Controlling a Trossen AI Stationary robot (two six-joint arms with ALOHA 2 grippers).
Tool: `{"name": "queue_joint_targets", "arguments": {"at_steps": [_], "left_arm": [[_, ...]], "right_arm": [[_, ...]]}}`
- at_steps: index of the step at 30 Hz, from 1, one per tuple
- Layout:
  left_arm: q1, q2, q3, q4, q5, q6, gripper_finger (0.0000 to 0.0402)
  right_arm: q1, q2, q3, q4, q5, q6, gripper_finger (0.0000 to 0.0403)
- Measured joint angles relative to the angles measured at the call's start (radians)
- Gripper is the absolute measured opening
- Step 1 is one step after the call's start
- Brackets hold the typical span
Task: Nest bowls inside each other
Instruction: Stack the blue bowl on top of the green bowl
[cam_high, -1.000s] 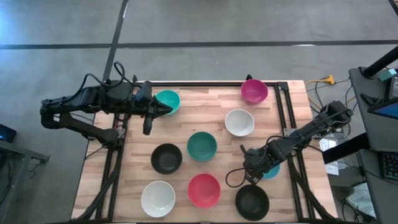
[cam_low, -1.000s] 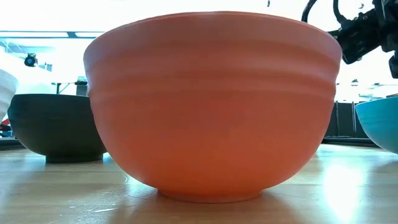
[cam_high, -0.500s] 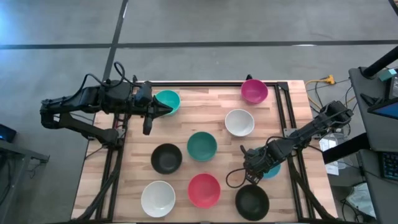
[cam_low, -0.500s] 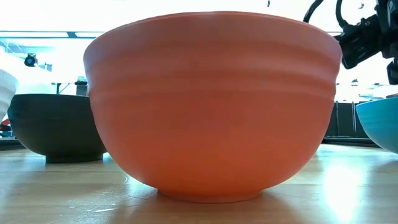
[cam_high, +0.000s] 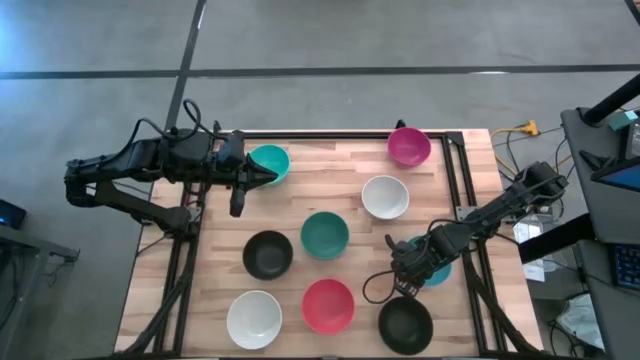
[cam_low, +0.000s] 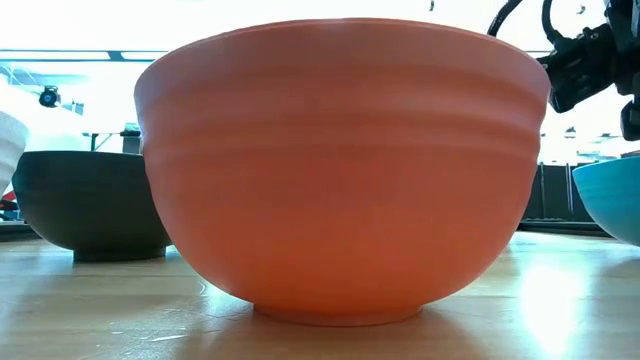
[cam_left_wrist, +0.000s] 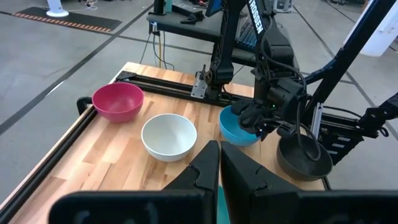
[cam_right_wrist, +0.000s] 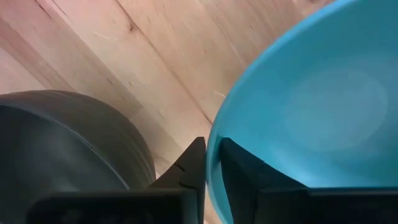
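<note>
Near the table's right edge, right claw (cam_high: 412, 268) pinches blue bowl (cam_high: 438, 270)'s rim.

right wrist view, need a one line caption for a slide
Right claw closed on the rim of the round blue bowl, beside a round black bowl on the wooden table.

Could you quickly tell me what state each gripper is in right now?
Left gripper: shut, holding nothing, beside the teal round bowl at the table's far left.
Right gripper: shut on the rim of the blue round bowl.
</note>
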Motion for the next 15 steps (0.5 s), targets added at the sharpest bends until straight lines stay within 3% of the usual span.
{"name": "queue_joint_targets", "arguments": {"at_steps": [11, 15], "left_arm": [[0.0, 0.0, 0.0, 0.0, 0.0, 0.0, 0.0], [0.0, 0.0, 0.0, 0.0, 0.0, 0.0, 0.0]], "right_arm": [[-0.001, 0.0, 0.003, -0.007, -0.008, -0.006, 0.0026], [-0.007, -0.002, 0.026, -0.066, -0.089, -0.058, 0.0024]]}}
